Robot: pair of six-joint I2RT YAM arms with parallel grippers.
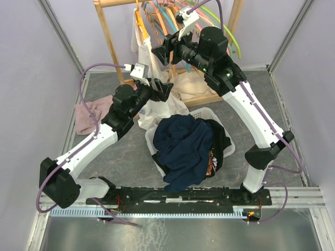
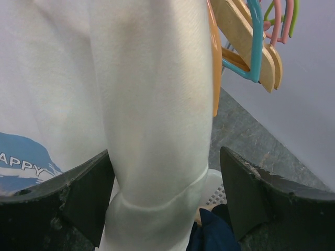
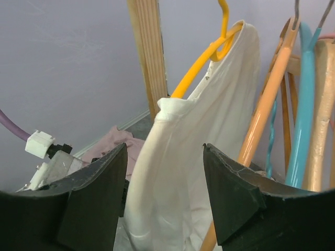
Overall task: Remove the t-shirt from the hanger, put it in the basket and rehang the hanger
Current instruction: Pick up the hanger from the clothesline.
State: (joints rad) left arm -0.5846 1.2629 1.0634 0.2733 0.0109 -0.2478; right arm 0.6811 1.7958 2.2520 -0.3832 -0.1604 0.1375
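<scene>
A white t-shirt hangs from a yellow hanger on the wooden rack. In the top view its lower part drapes down towards the basket. My left gripper is open, its jaws wide on either side of a hanging fold of the shirt, with a gap on the right side. My right gripper is open, level with the shirt's shoulder part, and the fabric hangs between and beyond its jaws. In the top view the left gripper sits below the right gripper.
A white basket holds a navy garment. A pink cloth lies at the left. A cream cloth lies on the rack base. Orange, teal and wooden hangers crowd the rail beside the shirt.
</scene>
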